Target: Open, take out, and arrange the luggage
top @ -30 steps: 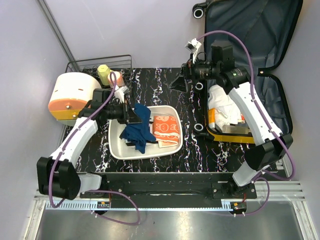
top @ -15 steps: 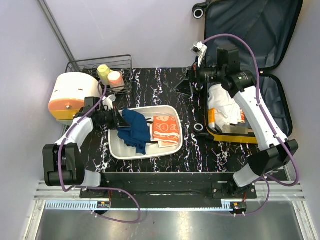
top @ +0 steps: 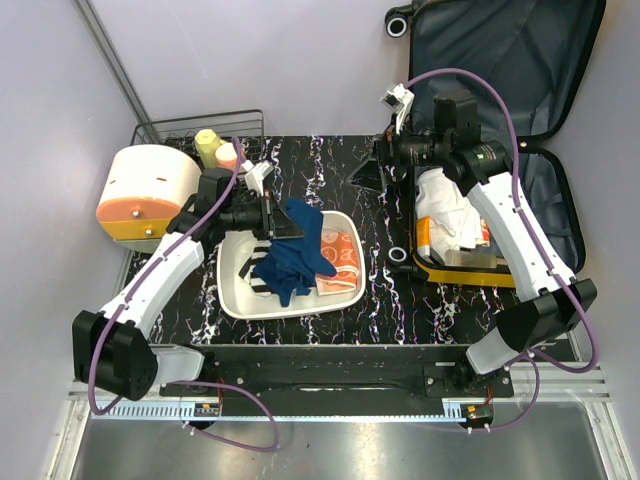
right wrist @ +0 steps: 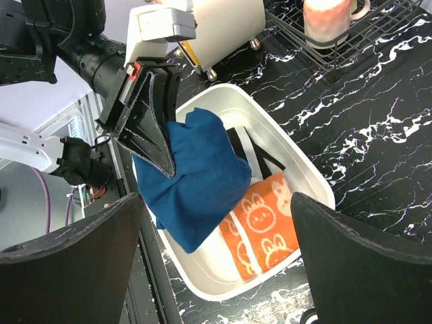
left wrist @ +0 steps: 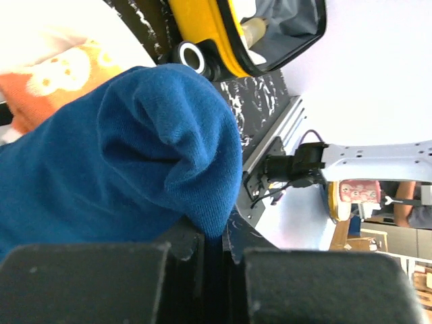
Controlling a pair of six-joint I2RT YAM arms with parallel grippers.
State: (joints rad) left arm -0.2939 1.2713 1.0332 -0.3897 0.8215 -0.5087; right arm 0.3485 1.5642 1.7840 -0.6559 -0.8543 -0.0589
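black marbled tabletop fills the middle of my overhead feed, with lilac walls around it. the luggage sits at about 2 o'clock. its lid is laid back against the wall so the grey lining faces out and the contents are reachable, and a white bundle lies in its lower half. the white tray is at 8 o'clock, well inside the left arm's reach, which i take to be why it serves as the drop spot. an orange bunny-print towel lies folded flat along the tray's 3 o'clock side. my left gripper has its fingers pinched tight on a fold of blue cloth and holds it over the tray. the cloth drapes down, partly across the towel, and i can't tell whether its lower end touches the tray. held by one fold like this, i'd guess it lands bunched unless it's lowered slowly. my right gripper hovers just beside the suitcase's 9 o'clock rim, fingers spread wide with nothing between them. i judge it's parked clear, ready to reach in for the next item.
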